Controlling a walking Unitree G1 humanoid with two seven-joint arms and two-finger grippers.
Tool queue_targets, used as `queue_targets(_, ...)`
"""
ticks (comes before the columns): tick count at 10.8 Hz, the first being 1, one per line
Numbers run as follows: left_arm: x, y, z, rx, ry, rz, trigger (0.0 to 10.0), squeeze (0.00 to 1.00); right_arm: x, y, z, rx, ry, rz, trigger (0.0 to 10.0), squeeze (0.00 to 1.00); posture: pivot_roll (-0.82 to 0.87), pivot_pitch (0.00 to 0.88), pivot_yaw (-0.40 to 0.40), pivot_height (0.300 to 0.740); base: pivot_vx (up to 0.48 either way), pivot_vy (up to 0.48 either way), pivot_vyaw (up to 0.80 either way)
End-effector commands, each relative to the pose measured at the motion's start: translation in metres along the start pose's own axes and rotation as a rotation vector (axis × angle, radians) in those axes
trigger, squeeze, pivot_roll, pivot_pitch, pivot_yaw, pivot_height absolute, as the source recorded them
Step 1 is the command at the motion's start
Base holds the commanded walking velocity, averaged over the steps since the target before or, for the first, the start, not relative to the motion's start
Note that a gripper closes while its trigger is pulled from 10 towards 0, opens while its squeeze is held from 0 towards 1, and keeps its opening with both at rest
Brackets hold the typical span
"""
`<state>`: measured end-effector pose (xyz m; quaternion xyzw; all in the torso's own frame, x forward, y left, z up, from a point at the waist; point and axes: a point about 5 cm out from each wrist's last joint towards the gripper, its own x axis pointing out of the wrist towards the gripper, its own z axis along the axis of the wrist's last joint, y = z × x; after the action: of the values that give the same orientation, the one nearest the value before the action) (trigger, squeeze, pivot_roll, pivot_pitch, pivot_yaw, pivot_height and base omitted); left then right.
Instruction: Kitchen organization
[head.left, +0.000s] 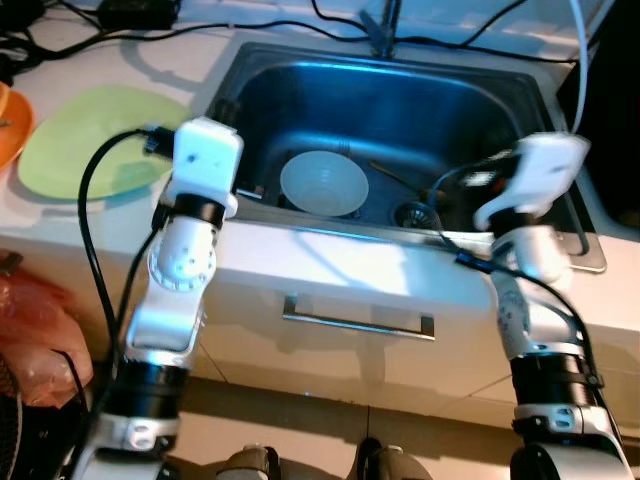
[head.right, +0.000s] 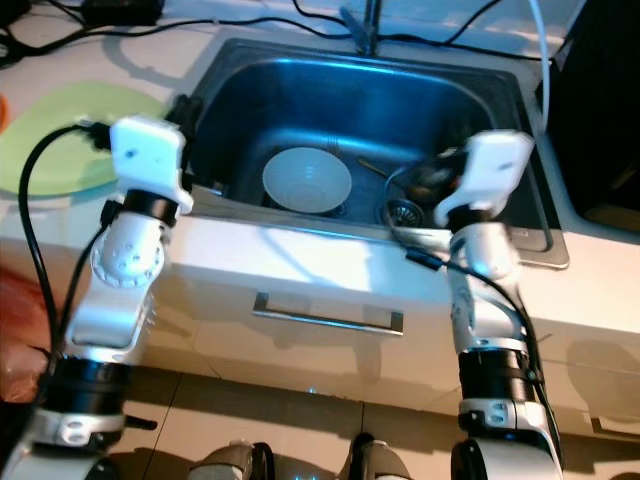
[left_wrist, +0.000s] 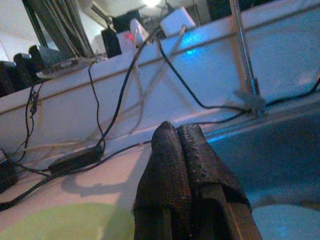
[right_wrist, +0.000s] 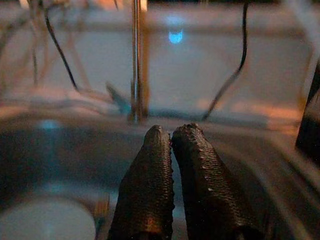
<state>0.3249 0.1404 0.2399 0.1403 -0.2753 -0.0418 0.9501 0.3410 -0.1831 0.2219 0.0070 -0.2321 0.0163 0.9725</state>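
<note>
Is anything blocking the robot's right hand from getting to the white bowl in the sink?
Nothing visible does. The right gripper hangs over the sink, and the white bowl lies on the open sink floor beside the drain.

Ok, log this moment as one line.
left gripper: shut, empty, at sink left rim | right gripper: shut, empty, over sink | bowl: in sink | green plate: on counter
</note>
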Motion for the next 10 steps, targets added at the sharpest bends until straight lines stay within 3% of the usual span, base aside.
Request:
queue_targets(1,-0.006,-0.004,0.002,-0.043,-0.033,-0.006,10.0,0.0,-0.005,-0.005,0.008,0.022,-0.057,-0.033,10.0,0.0,0.06,0.146,-0.016,0.74,0.0,0.0,0.0)
queue_targets(5,-0.021,-0.02,-0.005,-0.057,-0.01,-0.031,10.0,0.0,-0.02,-0.01,0.018,0.009,-0.117,-0.078,10.0,0.0,0.04,0.128,-0.005,0.74,0.0,0.0,0.0)
queue_targets(10,-0.025,-0.01,0.0,0.001,-0.037,0.013,10.0,0.0,-0.039,-0.025,0.023,-0.037,-0.115,-0.158,10.0,0.0,0.03,0.143,-0.006,0.74,0.0,0.0,0.0)
